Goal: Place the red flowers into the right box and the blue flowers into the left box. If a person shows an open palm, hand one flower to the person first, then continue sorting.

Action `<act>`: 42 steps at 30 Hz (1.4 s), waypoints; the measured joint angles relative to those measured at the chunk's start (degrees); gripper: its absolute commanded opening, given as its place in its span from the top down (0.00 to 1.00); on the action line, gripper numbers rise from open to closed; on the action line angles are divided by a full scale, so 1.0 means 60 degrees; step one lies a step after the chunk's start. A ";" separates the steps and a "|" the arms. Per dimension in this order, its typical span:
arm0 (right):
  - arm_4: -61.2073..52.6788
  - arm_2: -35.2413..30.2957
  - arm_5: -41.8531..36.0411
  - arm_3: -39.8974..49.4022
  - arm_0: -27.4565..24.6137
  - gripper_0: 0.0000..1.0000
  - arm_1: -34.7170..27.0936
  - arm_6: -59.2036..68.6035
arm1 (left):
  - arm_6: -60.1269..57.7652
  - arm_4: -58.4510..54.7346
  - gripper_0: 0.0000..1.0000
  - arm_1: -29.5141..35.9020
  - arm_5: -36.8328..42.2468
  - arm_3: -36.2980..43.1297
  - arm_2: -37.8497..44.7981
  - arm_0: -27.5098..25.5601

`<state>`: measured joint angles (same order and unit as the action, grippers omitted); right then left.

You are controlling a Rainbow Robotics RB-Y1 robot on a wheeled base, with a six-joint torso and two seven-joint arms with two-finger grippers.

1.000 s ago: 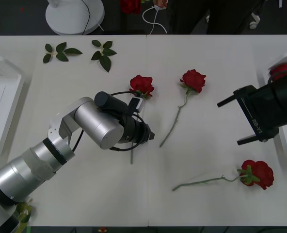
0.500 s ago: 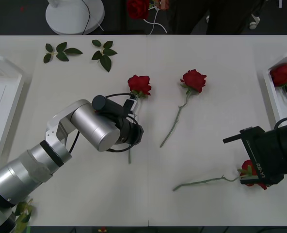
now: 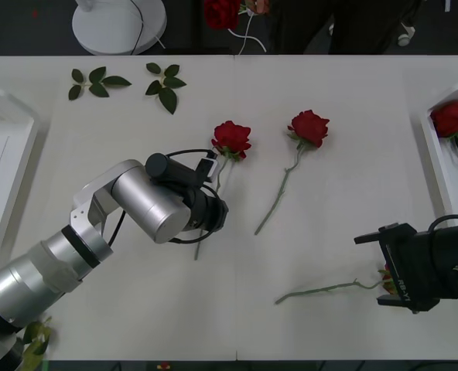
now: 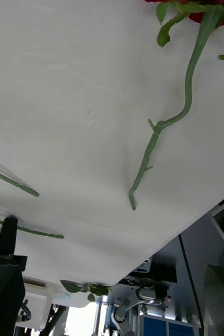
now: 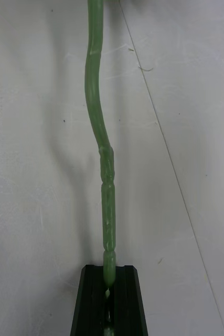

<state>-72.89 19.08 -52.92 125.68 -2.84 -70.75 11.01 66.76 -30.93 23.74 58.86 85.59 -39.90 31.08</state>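
My left gripper [image 5: 109, 294] is shut on the thin green stem [image 5: 98, 131] of a red rose [image 3: 231, 139] lying mid-table; in the front view the left wrist [image 3: 202, 205] covers the grip. A second red rose [image 3: 309, 126] lies to its right. My right gripper [image 3: 368, 270] is open and hovers over a third rose near the front right, covering most of its bloom [image 3: 385, 273]; the stem [image 3: 322, 291] trails left, also the stem [image 4: 164, 123] in the right wrist view. The right box [image 3: 438, 147] holds a red rose [image 3: 452, 117]. The left box [image 3: 5, 154] sits at the left edge.
Two loose leaf sprigs [image 3: 97, 81] [image 3: 165, 85] lie at the back left. A white round base [image 3: 119, 23] stands beyond the table. A person's hand [image 3: 258, 6] holds a red rose [image 3: 221, 11] behind the far edge. Leaves [image 3: 35, 336] lie at the front left corner.
My right arm dropped from beside the right box to the front-right rose, now covering its bloom. The rose held in my left gripper shifted slightly, its bloom moving right.
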 measured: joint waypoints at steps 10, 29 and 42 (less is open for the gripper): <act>0.1096 0.1716 0.0864 -0.1107 0.0396 0.00 0.0555 -0.0001 | -0.0059 -0.1345 1.00 0.1536 0.2956 0.3873 0.2160 -0.0280; 0.2358 0.3034 0.1747 -0.3047 0.1248 0.00 0.1677 -0.0515 | -0.0053 -0.1935 1.00 0.1149 0.0064 0.6744 0.3347 -0.0702; 0.2522 0.3531 0.2020 -0.3754 0.1511 0.87 0.1865 -0.0558 | -0.2903 0.1365 1.00 -0.0644 -0.0472 0.6742 0.1413 -0.0702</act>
<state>-57.76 40.27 -40.80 103.16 6.23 -59.56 7.66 49.34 -22.74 19.87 56.02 126.04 -31.42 26.87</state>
